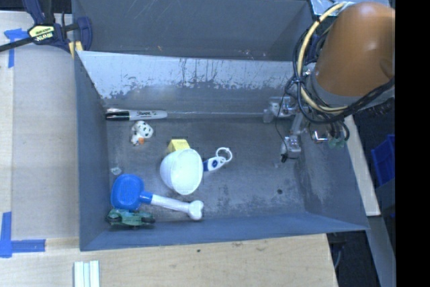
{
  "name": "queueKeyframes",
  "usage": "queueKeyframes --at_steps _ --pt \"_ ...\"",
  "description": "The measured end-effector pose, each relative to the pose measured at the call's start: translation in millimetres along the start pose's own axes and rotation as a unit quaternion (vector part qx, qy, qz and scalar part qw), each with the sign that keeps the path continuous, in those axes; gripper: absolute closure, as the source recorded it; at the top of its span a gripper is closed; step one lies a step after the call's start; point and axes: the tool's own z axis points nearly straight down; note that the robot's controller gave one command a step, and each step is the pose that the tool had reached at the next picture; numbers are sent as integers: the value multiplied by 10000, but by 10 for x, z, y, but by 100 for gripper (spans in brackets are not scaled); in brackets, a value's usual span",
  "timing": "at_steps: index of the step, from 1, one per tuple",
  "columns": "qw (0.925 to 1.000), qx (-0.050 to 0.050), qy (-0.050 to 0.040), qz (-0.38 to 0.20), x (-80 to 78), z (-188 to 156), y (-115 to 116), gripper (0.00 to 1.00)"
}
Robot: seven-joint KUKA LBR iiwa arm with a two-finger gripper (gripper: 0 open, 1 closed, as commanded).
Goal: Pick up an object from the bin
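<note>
Marker [136,115] back-left; cup [181,171] in front of it, w/ clip [218,160] just right (contact unclear); gripper [289,150] well apart at right.

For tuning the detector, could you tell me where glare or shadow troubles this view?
Camera view: glare washes out the white cup; a bright band crosses the bin's back wall; the green toy lies in shade by the front wall; the gripper reads light against the floor at right.

one camera looks down into the grey bin [201,84] from above, slightly oblique, arm [353,50] entering right.
</note>
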Motion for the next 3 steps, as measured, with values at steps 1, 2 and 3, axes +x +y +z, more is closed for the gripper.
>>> queueKeyframes --at_steps 1,2,3 --pt "10000 2 -44 -5 -16 -46 2 0" --pt "10000 1 -44 -9 -16 -47 2 0" --pt "9773 -5 -22 2119 115 1295 150 0"
